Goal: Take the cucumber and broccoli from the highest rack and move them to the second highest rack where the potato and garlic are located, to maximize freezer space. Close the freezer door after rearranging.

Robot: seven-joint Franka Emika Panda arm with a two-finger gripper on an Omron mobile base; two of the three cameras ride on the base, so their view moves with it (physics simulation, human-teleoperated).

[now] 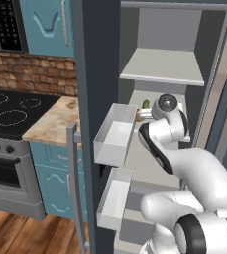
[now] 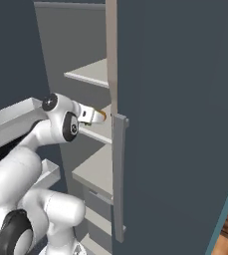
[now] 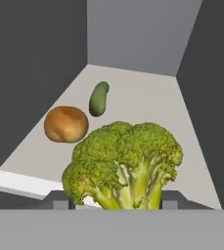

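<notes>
The broccoli [image 3: 125, 163] is seen closest in the hand view, held by its stalk between the two fingertips of the gripper [image 3: 114, 201], which is clamped on it; the head is kept forward, probably so that it can be set down on the rack [image 3: 143, 110] without the fingers meeting the surface. It is carried over the front edge of the second rack, where the potato [image 3: 66, 124] and the cucumber [image 3: 99, 98] lie just apart from each other, left of the middle, so that the right side is left free for the broccoli. The cucumber's move is judged done. One broccoli, one cucumber and one potato are counted; no garlic can be made out. In the left base view the door [image 1: 87, 124] stands open, with two door bins counted.
</notes>
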